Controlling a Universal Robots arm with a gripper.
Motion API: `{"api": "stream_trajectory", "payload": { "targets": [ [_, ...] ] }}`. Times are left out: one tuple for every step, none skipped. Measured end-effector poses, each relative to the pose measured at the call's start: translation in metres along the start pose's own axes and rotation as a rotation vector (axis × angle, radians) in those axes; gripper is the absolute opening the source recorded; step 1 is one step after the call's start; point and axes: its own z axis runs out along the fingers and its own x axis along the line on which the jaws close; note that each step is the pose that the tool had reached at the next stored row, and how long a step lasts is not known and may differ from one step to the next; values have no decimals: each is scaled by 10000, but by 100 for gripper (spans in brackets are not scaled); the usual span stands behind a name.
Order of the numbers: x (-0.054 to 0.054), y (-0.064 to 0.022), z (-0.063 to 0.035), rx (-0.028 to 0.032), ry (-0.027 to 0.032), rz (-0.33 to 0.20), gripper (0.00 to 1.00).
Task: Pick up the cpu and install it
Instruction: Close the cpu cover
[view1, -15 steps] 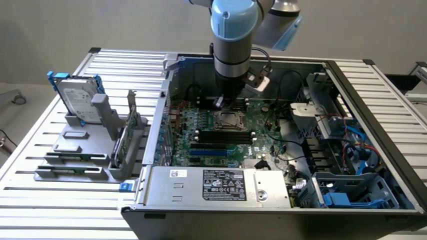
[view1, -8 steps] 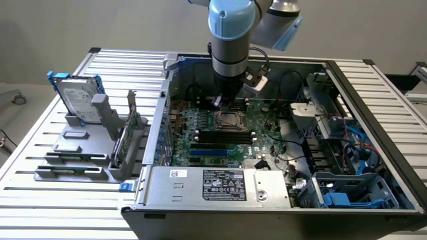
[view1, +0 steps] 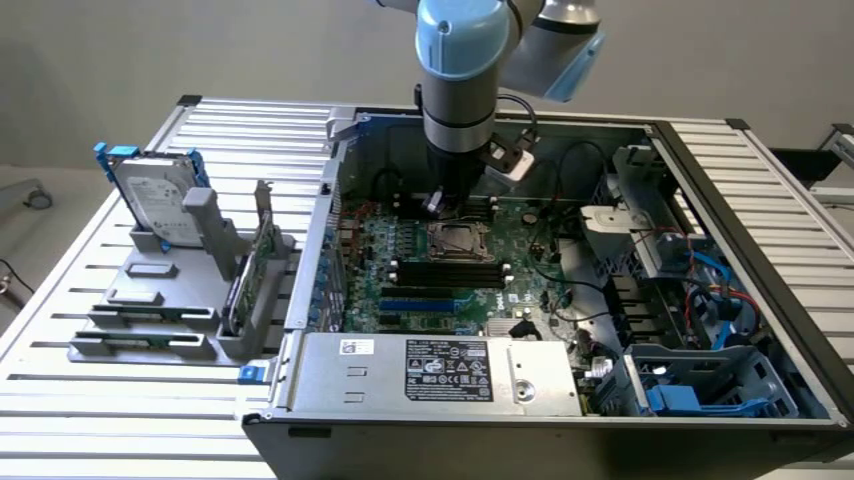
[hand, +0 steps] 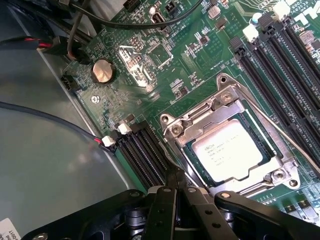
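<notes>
Gripper (hand: 176, 175) fingers together, nothing clamped between them. It hangs low over the motherboard (hand: 150, 60) inside the open PC case (view1: 747, 200), tips just beside the socket frame (hand: 226, 93), next to the memory slots (hand: 145, 155); can't tell if they touch. cpu (hand: 230, 152) lies flat in the socket, silver top up, frame around it.

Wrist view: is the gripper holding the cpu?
No. The cpu lies in the socket, while the gripper, fingers shut with nothing between them, is beside the socket's metal frame.
</notes>
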Motion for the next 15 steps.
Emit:
{"api": "stream_trajectory", "payload": {
  "targets": [
    [-1,-2,0,0,0,1,11],
    [-2,-4,0,0,0,1,11],
    [-2,-4,-1,0,-1,0,11],
    [-3,-4,-1,1,0,0,11],
    [-3,-4,-1,0,0,0,11],
    [-4,-4,-1,0,0,0,11],
    [-4,-4,-1,1,0,0,11],
    [-4,-3,-1,1,0,0,11],
    [-5,-3,-1,1,-1,-1,11],
    [-5,-2,-1,1,0,-1,11],
    [-6,-2,-2,1,0,-2,11],
    [-6,-1,-2,1,-1,-3,11],
    [-7,-1,-2,2,-1,-4,11],
    [-7,0,-2,2,-1,-5,11],
    [-7,1,-2,3,-1,-6,11]
  ]
}}
